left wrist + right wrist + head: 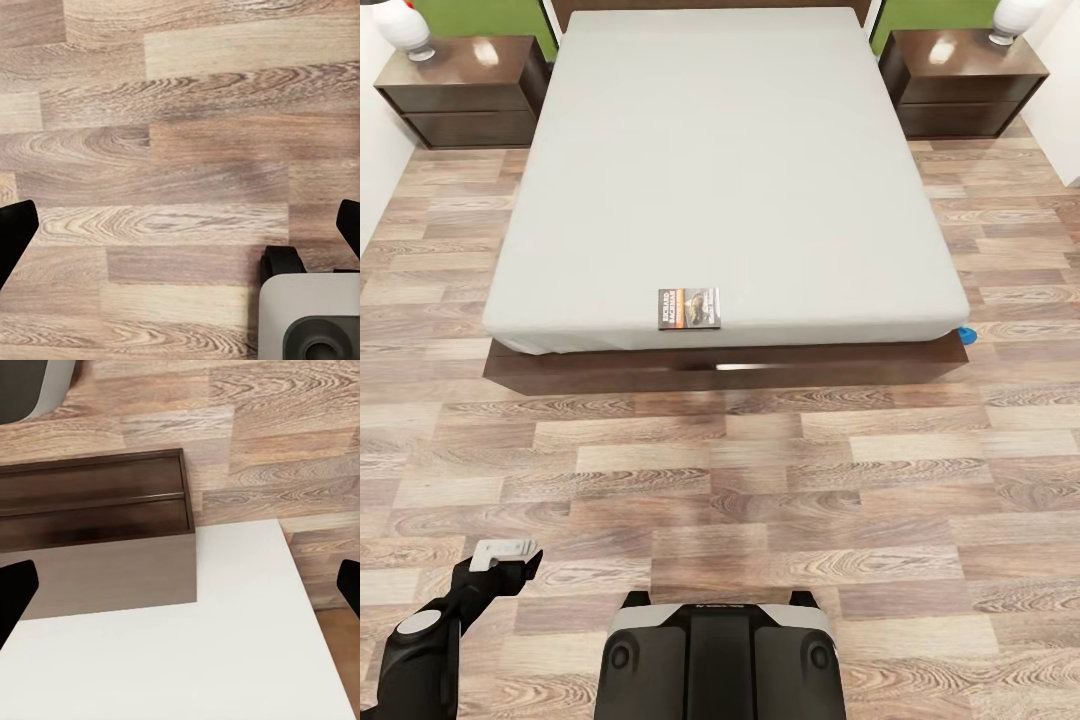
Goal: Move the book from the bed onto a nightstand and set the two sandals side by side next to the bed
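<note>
Low at seven o'clock, left gripper [510, 556] hangs empty (spread unclear); book [689, 308] lies on bed [725, 150], one sandal [966, 335] at three o'clock: nothing done.

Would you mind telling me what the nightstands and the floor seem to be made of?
The nightstands look like dark brown wood with a glossy finish: their tops show bright reflections. The floor looks like wood planks, grey-brown with visible grain and staggered joints, fairly matte; it may be laminate.

Book [689, 308] on bed [730, 150] foot edge; nightstands [460, 90] [965, 85] flank headboard; sandal [966, 336] right of bed corner.
</note>
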Robot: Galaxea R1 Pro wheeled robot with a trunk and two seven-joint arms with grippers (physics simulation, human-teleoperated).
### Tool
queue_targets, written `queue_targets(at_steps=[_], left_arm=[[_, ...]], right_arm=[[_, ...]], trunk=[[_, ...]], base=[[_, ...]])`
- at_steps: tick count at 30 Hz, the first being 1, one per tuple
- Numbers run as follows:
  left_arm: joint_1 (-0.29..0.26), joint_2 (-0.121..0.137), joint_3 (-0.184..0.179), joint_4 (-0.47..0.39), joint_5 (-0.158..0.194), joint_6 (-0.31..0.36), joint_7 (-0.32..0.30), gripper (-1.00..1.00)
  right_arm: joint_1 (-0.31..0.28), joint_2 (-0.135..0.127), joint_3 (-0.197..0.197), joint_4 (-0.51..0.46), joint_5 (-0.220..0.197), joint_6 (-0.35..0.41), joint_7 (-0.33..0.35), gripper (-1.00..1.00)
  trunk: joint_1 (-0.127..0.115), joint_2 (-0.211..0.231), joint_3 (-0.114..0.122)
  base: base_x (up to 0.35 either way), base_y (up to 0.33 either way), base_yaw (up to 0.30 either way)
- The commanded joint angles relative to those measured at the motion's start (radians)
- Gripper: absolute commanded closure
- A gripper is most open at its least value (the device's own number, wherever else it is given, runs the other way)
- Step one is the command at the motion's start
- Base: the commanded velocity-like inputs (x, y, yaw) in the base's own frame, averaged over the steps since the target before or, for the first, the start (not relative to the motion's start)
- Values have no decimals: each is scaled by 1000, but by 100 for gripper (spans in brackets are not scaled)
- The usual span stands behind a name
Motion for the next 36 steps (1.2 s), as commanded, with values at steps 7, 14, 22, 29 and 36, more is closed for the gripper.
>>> queue_targets(at_steps=[7,14,22,29,36], left_arm=[[-16,33,2,32,-2,38,16,-100],[-45,72,2,71,1,76,55,-100],[-93,257,-1,157,-6,141,193,-100],[-100,272,-3,164,-9,144,296,-100],[-100,306,-6,168,-10,144,337,-100]], right_arm=[[-1,-5,-13,-12,1,-3,-1,-100],[-16,-12,-17,-18,-1,-2,-4,-100],[-119,-16,-20,-19,2,5,-6,-100],[-217,-16,-17,-19,7,65,-7,-100],[-324,-10,-12,-21,10,128,-9,-100]], trunk=[[1,-2,-1],[1,-2,-1],[1,-2,-1],[1,-2,-1],[1,-2,-1]], base=[[0,0,0],[0,0,0],[0,0,0],[0,0,0],[0,0,0]])
